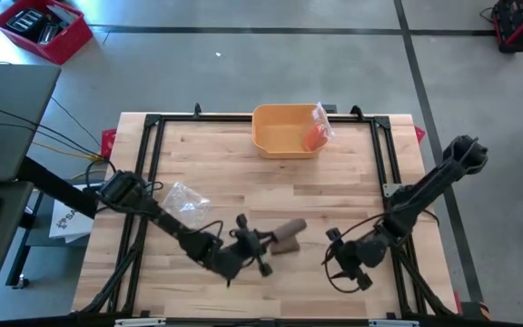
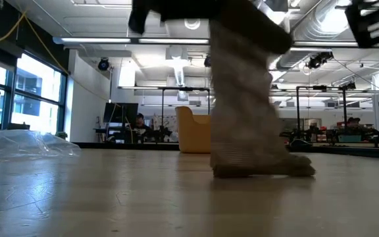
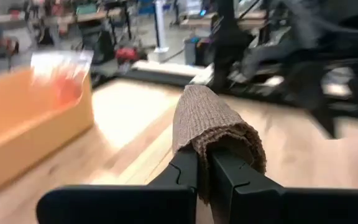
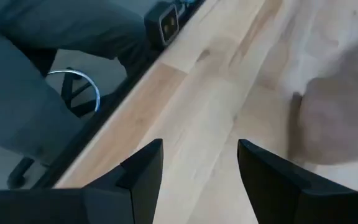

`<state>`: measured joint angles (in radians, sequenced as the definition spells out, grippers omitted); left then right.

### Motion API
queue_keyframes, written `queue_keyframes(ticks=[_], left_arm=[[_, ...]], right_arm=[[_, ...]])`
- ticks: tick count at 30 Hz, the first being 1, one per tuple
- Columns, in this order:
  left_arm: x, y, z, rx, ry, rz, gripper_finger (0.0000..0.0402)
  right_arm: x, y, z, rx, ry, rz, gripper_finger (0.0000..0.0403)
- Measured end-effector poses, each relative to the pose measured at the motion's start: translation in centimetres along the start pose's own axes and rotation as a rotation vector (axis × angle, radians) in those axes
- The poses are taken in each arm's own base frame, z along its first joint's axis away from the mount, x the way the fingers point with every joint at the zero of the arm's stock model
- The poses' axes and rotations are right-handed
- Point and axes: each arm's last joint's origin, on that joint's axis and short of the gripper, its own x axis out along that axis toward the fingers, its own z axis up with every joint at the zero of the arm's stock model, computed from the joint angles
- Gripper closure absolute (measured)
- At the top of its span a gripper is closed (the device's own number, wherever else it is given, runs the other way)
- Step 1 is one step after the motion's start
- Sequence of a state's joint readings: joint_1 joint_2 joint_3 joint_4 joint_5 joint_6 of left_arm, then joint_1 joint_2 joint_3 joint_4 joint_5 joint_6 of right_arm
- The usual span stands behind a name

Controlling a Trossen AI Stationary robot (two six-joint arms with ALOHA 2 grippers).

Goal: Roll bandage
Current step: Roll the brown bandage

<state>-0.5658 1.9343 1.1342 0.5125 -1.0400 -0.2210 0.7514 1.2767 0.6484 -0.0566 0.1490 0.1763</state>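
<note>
The bandage (image 1: 289, 234) is a brown woven strip, partly wound, near the middle of the table's front half. My left gripper (image 1: 266, 243) comes in from the table's left and is shut on the bandage's end (image 3: 213, 121). In the low view the bandage (image 2: 242, 99) reaches from the gripper down to the tabletop. My right gripper (image 1: 336, 259) stands open to the right of the bandage with nothing between its fingers (image 4: 201, 168). The bandage shows as a brown blur (image 4: 334, 112) off to one side of them. My left gripper pinches the end of the bandage nearest it (image 3: 219, 146) between its two shut fingers, and the cloth bulges in a fold over the fingertips. The fingers come almost level from the table's left, along the strip. The bandage's other end (image 2: 262, 168) rests on the table.
An orange bin (image 1: 271, 136) with a clear packet (image 1: 318, 127) in it stands at the middle of the table's far edge. A crumpled clear plastic bag (image 1: 184, 200) lies at the left, beside the left arm. A black frame (image 1: 152, 123) runs round the table.
</note>
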Motion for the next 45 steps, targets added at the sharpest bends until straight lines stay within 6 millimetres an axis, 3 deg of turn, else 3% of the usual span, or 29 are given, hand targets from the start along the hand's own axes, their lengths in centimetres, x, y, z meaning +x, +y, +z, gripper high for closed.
queue_keyframes(ticks=[5, 9, 20, 23, 27, 29, 31, 35, 40, 45], left_arm=[[1.2, 3.2, -3.8, -0.042, 0.071, 0.053, 0.0398], [1.5, 4.7, -5.4, -0.071, 0.104, 0.078, 0.0398], [1.5, 5.2, -5.9, -0.084, 0.115, 0.082, 0.0398], [1.5, 5.2, -6.0, -0.077, 0.118, 0.086, 0.0398], [1.5, 5.2, -6.0, -0.072, 0.119, 0.088, 0.0398], [1.3, 5.3, -6.0, -0.053, 0.119, 0.111, 0.0398], [0.9, 5.7, -5.9, -0.038, 0.121, 0.172, 0.0398], [-0.1, 6.6, -5.8, -0.005, 0.162, 0.245, 0.0398], [-1.2, 7.6, -5.6, 0.017, 0.22, 0.271, 0.0398], [-1.2, 7.9, -5.5, 0.011, 0.252, 0.262, 0.0398]], right_arm=[[3.2, -2.2, -1.1, 0.026, -0.038, -0.071, 0.0206], [6.0, -4.7, -1.3, -0.003, -0.013, -0.139, 0.0206], [11.3, -10.8, -1.7, -0.065, 0.118, -0.212, 0.0214], [12.1, -11.5, -2.1, -0.076, 0.15, -0.237, 0.0247], [12.2, -11.4, -2.3, -0.063, 0.192, -0.241, 0.0345], [11.9, -10.7, -2.3, -0.067, 0.225, -0.25, 0.0387], [11.3, -9.4, -2.1, -0.032, 0.251, -0.254, 0.039], [9.5, -4.4, -1.5, -0.034, 0.269, -0.16, 0.04], [5.6, 2.0, 0.6, -0.023, 0.13, -0.046, 0.0401], [1.0, 6.4, 2.3, -0.025, -0.098, -0.065, 0.0402]])
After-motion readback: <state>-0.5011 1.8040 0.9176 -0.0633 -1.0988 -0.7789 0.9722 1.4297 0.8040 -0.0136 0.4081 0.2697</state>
